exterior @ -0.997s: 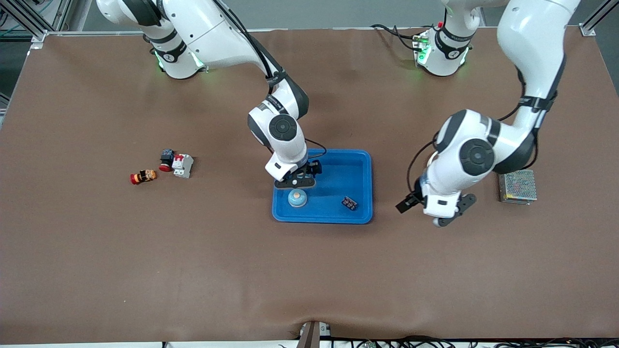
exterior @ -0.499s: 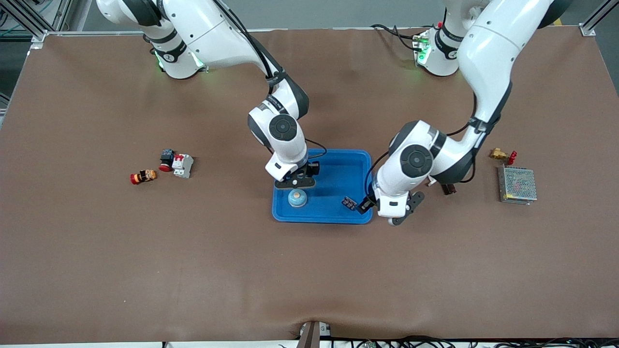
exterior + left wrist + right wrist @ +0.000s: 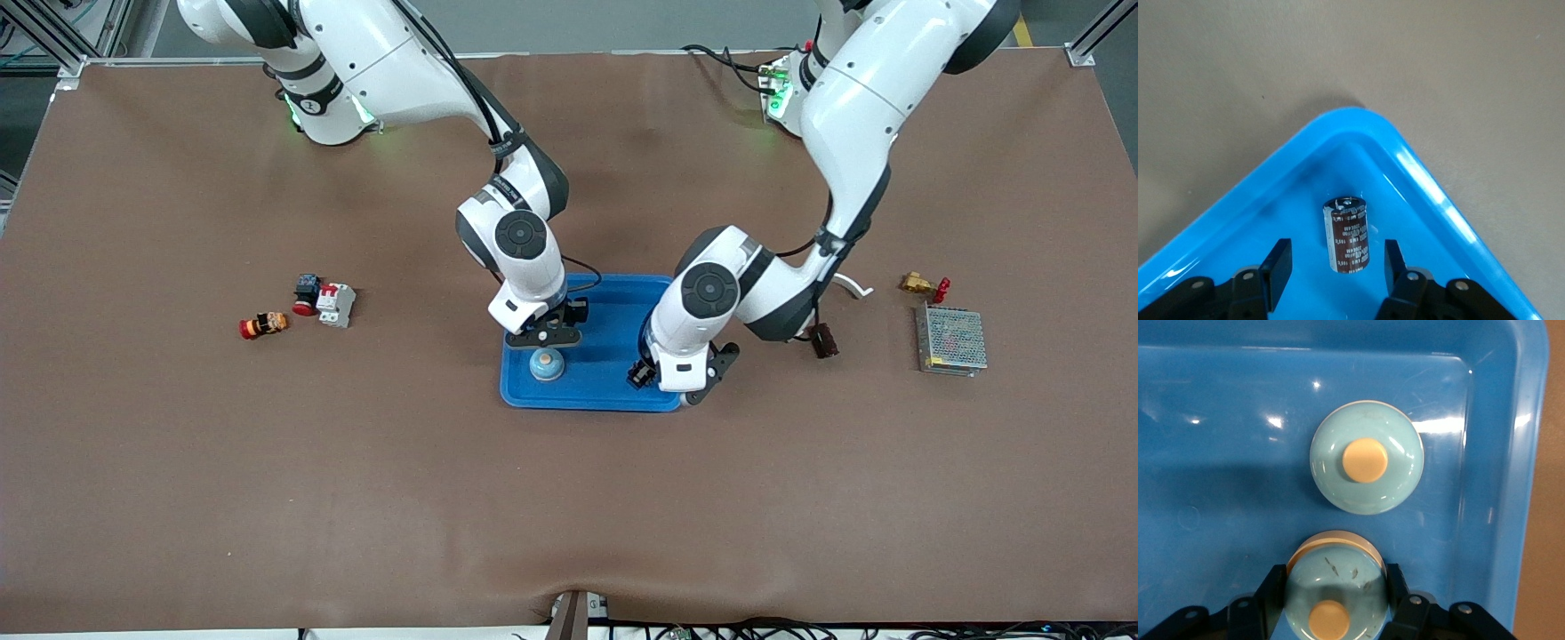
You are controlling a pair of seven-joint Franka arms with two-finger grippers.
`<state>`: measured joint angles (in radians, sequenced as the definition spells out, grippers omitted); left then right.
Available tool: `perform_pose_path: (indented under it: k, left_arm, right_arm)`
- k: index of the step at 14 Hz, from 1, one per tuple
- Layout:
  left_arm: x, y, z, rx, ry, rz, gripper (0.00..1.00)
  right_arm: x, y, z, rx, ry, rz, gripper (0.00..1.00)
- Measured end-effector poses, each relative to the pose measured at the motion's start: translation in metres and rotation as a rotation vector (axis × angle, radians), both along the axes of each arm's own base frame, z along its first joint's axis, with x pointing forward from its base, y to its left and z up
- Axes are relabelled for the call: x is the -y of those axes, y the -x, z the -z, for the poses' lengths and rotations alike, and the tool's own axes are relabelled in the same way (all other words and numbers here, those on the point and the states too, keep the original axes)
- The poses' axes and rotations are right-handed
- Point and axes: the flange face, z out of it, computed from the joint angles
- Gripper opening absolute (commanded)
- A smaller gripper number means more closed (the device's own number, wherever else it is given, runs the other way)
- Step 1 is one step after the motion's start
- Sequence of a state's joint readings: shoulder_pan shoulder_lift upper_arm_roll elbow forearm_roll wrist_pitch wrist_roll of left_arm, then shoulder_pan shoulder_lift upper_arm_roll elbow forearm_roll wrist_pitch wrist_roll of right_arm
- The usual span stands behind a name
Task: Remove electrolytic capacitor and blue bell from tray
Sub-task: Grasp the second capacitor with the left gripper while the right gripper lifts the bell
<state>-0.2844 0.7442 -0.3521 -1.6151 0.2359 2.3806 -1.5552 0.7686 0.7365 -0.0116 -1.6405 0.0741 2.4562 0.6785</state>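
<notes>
left gripper (image 3: 1337, 257): low, jaws apart | right gripper (image 3: 1331, 581): low, jaws clamped

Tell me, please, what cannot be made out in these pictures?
- Capacitor: hidden in the front view under the left gripper.
- Gripped bell: hidden there under the right gripper; partly cut off by the right wrist view's edge.
- Small parts toward the right arm's end: too small in the front view to identify.

1. The left tool (image 3: 1336, 252) has its fingers standing apart from the capacitor lying flat, with a gap on each side. The corner wall of the tray (image 3: 1425, 180) curves close ahead.
2. The right tool (image 3: 1335, 577) clamps the gripped bell (image 3: 1335, 587). A free bell (image 3: 1367, 457) blocks the way just ahead, and the tray wall is near on one flank.
3. Bare tray floor separates both tools.
</notes>
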Motion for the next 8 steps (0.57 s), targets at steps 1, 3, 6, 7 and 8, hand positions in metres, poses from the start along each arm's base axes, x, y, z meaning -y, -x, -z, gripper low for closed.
perform_pose_path:
  k: [1,3,6,7,8]
  left_arm:
    - [0.005,0.004,0.008,0.004,-0.013,-0.003,0.64]
    - [0.015,0.011,0.019,0.004,-0.028,0.001,0.62]
    - [0.015,0.011,0.022,0.003,-0.033,-0.002,0.46]
    - [0.013,0.011,0.024,0.001,-0.035,-0.004,0.38]
    - [0.013,0.011,0.027,-0.002,-0.037,-0.005,0.29]
  right_arm:
    - [0.001,-0.002,-0.002,0.002,0.000,0.002,0.52]
    - [0.004,-0.009,-0.011,-0.001,0.010,0.011,0.52]
    - [0.026,-0.030,-0.051,-0.037,0.041,0.004,0.52]
    - [0.040,-0.041,-0.070,-0.052,0.051,-0.013,0.52]
    - [0.057,-0.052,-0.088,-0.067,0.057,-0.028,0.52]
